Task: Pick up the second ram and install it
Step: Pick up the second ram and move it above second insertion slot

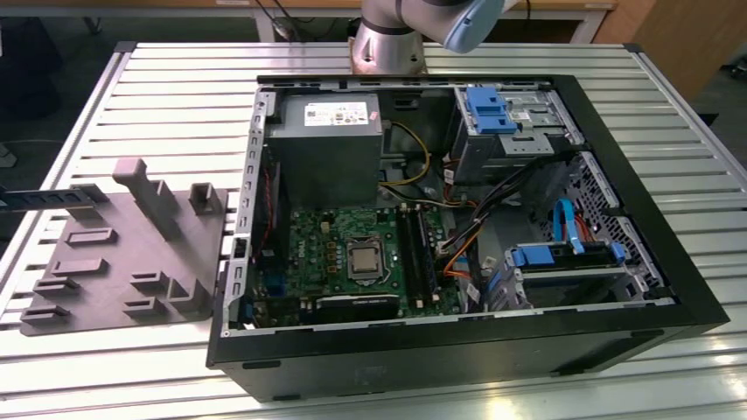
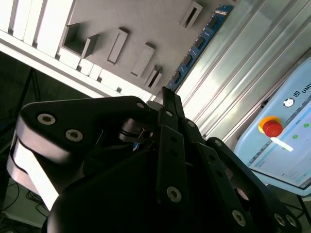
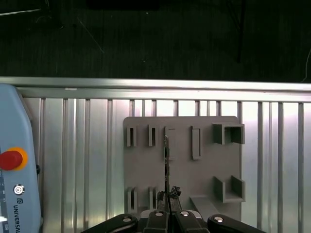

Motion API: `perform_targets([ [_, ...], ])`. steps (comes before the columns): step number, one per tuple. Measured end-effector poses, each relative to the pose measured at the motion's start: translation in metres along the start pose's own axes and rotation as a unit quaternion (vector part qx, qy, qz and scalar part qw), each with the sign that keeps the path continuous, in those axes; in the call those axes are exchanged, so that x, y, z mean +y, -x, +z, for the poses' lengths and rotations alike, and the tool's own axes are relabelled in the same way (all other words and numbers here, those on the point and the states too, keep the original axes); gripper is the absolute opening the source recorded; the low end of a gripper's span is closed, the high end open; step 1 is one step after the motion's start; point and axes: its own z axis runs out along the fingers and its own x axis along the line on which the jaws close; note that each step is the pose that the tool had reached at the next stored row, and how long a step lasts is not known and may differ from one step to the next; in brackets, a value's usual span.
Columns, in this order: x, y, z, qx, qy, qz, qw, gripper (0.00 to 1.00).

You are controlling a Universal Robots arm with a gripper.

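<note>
We are high over the slatted surface (image 3: 77, 160), looking down on the grey slotted fixture (image 3: 146, 170). The hand (image 3: 168, 193) has its fingers pinched together on the second ram (image 3: 166, 160). That is our reading, because in both wrist views the stick runs straight out from the fingertips and seems to ride above the fixture, not down in any of its slots. In the first wrist view we catch it edge-on, a thin dark line across the grey plate. In the second wrist view the second ram (image 2: 199, 44) turns its face to us: a long, narrow, blue-green board with a row of small black chips, flat and straight, with no bend that we can see. So we call the pick-up done, 1 step of 2. The install is not done. The open computer case (image 1: 467, 359) sits just beside the fixture, on the exterior view's right, with its green motherboard (image 1: 315, 241) facing up. The long black memory slots (image 1: 418, 254) lie right next to the processor socket (image 1: 364, 258), and nothing hovers over them. Whether 1 of those slots already carries a stick, we cannot tell.
</note>
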Motion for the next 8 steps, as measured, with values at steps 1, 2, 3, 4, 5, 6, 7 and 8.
perform_targets([
  [1, 0.0, 0.0, -0.0007, -0.0001, 0.0, 0.0, 1.0, 0.12],
  [2, 0.0, 0.0001, -0.0014, -0.0002, 0.0, 0.0, 1.0, 0.12],
  [3, 0.0, 0.0001, -0.002, -0.0002, 0.0, 0.0, 1.0, 0.12],
  [4, 0.0, 0.0001, -0.0025, -0.0002, -0.0001, 0.0, 1.0, 0.12],
  [5, 0.0, 0.0002, -0.0029, -0.0002, -0.0001, 0.0, 1.0, 0.12],
  [6, 0.0, 0.0002, -0.0034, -0.0002, -0.0001, 0.0, 1.0, 0.12],
  [7, 0.0, 0.0002, -0.004, -0.0003, -0.0001, 0.0, 1.0, 0.12],
  [8, 0.0, 0.0002, -0.0046, -0.0003, -0.0001, 0.0, 1.0, 0.12],
])
